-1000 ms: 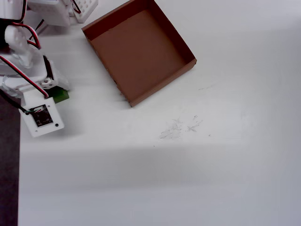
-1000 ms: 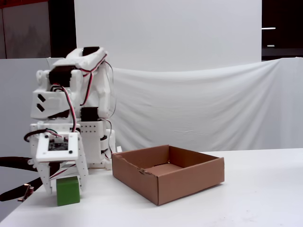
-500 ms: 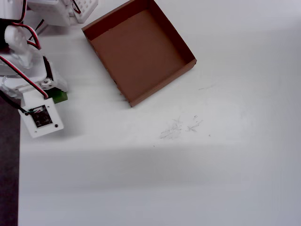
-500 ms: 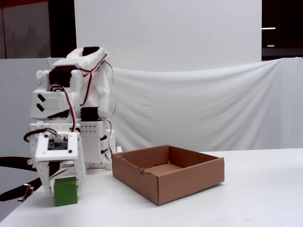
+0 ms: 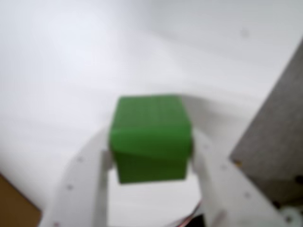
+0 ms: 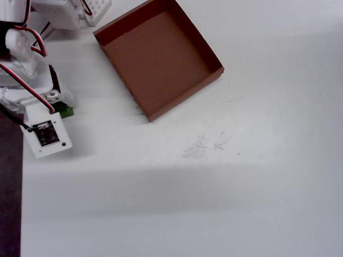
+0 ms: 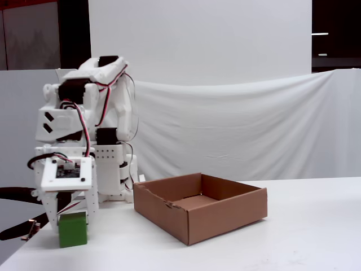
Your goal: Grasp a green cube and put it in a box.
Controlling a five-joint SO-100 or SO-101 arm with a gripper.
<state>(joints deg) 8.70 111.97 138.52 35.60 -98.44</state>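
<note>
Wrist view all soft-focus; box cropped to a brown sliver at 7 o'clock. Overhead: green cube mostly hidden under arm, only a strip shows; gripper fingertips not visible.

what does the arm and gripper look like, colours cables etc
The arm is built of white plastic segments with black servo blocks set in the joints. Red and black cables loop along its outside. A white square plate carrying a small dark circuit board sits at the wrist. The gripper has two flat white fingers dotted with small screw holes.
</note>
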